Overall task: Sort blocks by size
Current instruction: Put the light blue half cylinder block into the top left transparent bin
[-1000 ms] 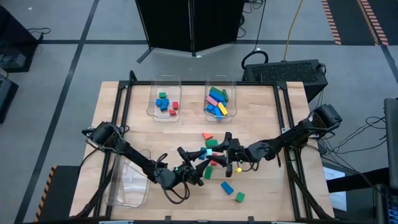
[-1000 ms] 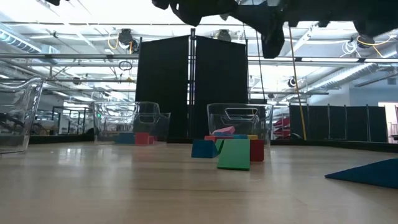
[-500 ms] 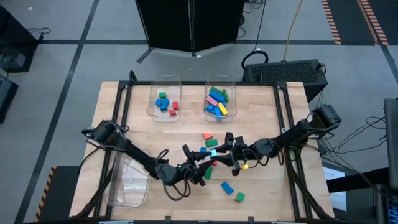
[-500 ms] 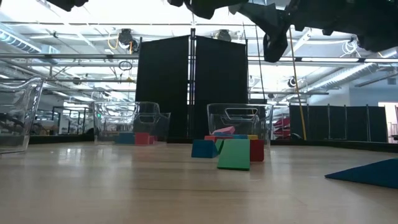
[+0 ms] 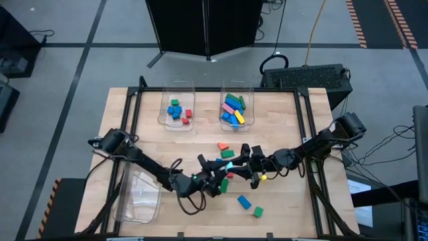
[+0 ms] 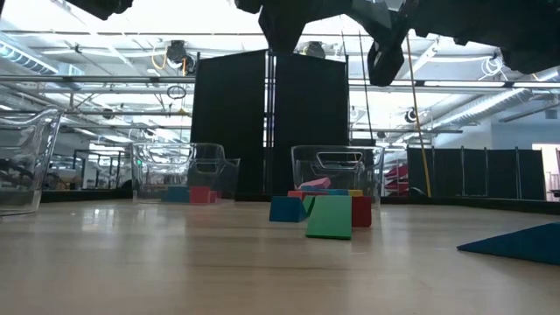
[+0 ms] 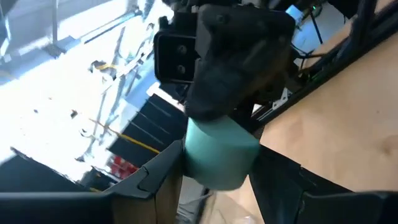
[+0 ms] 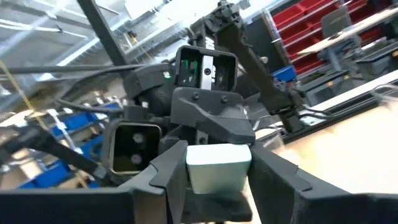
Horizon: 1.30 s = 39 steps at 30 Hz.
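Two pincers meet over the middle of the pale wooden tabletop [image 5: 281,107], a little toward its near edge. Between them rides a cyan block [image 5: 225,165], smooth and square-ended. The left pincer [image 5: 215,175] comes in from the left edge on its dark jointed arm, the right pincer [image 5: 235,163] from the right edge, nose to nose. In the left wrist view the cyan block [image 7: 221,152] sits wedged between that arm's own dark fingers [image 7: 152,174], with the other pincer's boxy black housing pressed against its far end. The right wrist view has the same pale block [image 8: 219,167] clamped between its own fingers [image 8: 280,174]. Both pincers are closed on it, jaws about a block's width apart.

Loose blocks lie around them: a red block [image 5: 223,146] just toward the far edge, a blue block [image 5: 245,201] and a green cube [image 5: 257,211] toward the near edge, a small yellow piece [image 5: 263,178] beside the right arm. From table level, a matte green cube [image 6: 329,216] stands in front of a blue block [image 6: 287,209].

At the far edge stand two clear, rounded plastic bins. The left bin [image 5: 176,119] holds short blocks in blue, green and red. The right bin [image 5: 235,122] holds longer ones in blue, yellow, pink and green. A third clear bin [image 5: 137,197] sits by the near left corner.
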Each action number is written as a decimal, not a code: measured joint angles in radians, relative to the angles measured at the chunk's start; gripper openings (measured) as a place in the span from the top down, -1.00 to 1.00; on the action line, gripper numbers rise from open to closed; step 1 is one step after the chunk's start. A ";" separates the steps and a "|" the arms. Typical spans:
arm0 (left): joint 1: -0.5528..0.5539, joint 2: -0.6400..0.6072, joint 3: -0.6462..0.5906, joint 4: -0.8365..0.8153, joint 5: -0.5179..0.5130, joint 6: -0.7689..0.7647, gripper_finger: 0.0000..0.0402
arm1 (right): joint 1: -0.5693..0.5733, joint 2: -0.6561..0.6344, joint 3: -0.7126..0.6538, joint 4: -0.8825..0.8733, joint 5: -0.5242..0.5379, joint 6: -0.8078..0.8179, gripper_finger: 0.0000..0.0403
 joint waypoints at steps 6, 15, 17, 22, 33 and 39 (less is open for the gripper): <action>-0.003 0.000 0.000 0.032 -0.004 0.050 0.13 | 0.003 0.000 0.000 0.017 -0.005 0.021 0.30; -0.004 0.002 0.000 0.053 0.015 0.044 0.13 | 0.003 -0.001 0.000 0.000 0.005 0.027 0.30; -0.004 0.002 0.000 0.056 0.028 0.039 0.13 | 0.001 -0.001 0.000 -0.003 0.021 0.029 0.30; -0.002 0.002 0.000 0.057 0.039 0.033 0.13 | 0.000 -0.001 0.000 -0.008 0.024 0.025 0.30; 0.011 0.002 0.000 0.051 0.051 0.019 0.45 | 0.000 -0.001 0.000 -0.012 0.023 0.023 0.30; 0.005 0.002 0.000 0.055 0.048 0.042 0.67 | 0.000 -0.001 -0.002 -0.017 -0.007 0.025 0.26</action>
